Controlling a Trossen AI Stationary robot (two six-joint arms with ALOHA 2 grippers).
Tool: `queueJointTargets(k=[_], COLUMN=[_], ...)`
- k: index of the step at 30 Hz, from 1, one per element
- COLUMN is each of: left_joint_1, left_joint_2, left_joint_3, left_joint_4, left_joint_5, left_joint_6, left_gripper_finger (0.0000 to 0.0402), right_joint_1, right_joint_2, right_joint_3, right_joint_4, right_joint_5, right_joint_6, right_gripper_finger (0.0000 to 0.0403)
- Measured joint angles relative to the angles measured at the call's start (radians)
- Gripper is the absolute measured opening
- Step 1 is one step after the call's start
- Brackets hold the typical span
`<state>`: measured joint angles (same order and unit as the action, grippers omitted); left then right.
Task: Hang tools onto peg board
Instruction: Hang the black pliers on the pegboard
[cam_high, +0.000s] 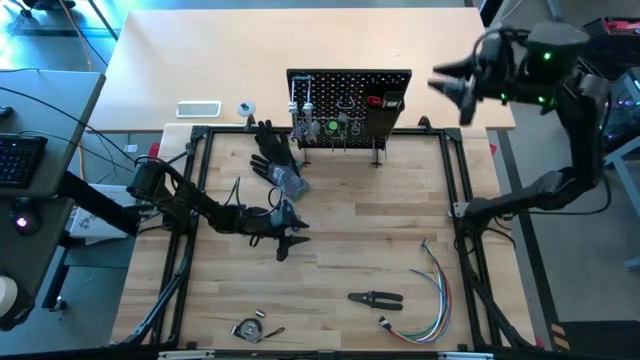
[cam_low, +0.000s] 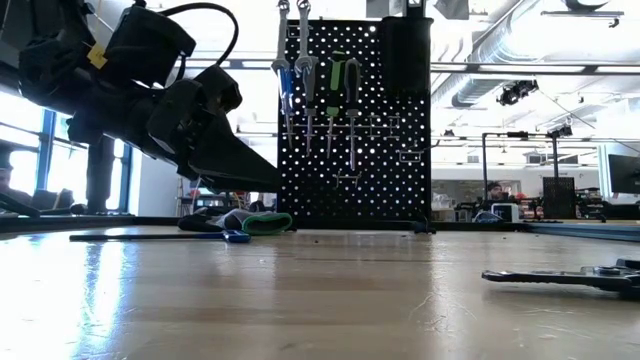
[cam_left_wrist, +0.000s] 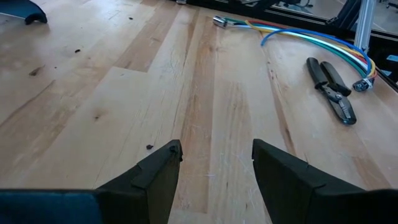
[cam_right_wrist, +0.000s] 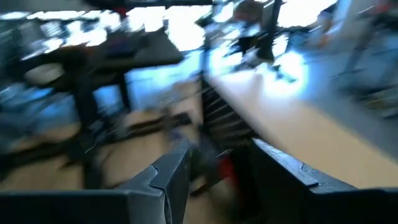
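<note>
Peg board partly hung; both grippers empty.

Left gripper (cam_high: 288, 243) sat low over the table, fingers apart, holding nothing. Peg board (cam_high: 349, 108) stood at the far edge, carrying several tools (cam_low: 318, 85). Right gripper (cam_high: 452, 84) hovered raised beside it, fingers apart.

Wood table (cam_high: 340, 240): pliers (cam_high: 376, 298), wires (cam_high: 432, 295) (coloured), glove (cam_high: 272, 152).

Bright windows (cam_low: 40, 140), exposed ceiling ducts (cam_low: 530, 40), and distant desks (cam_low: 520, 210).
</note>
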<state>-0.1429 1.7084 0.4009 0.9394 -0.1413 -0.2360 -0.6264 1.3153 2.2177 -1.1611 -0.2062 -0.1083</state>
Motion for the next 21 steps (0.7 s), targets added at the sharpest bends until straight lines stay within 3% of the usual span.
queueJointTargets(k=[4,9,21], left_joint_1=[0.000,0.000,0.000], left_joint_2=[0.000,0.000,0.000], left_joint_3=[0.000,0.000,0.000], left_joint_4=[0.000,0.000,-0.049], left_joint_5=[0.000,-0.011,-0.026], left_joint_6=[-0.002,-0.024,-0.076], left_gripper_finger=[0.0193,0.0193,0.0193], right_joint_1=[0.088,0.220,0.498], right_joint_2=[-0.005,-0.001,-0.015], right_joint_3=[0.000,-0.037,-0.405], right_joint_4=[-0.139,-0.263,-0.235], right_joint_5=[-0.073,-0.085,-0.085], right_joint_6=[-0.001,0.015,0.060], right_gripper_finger=[0.0158,0.0158,0.0158])
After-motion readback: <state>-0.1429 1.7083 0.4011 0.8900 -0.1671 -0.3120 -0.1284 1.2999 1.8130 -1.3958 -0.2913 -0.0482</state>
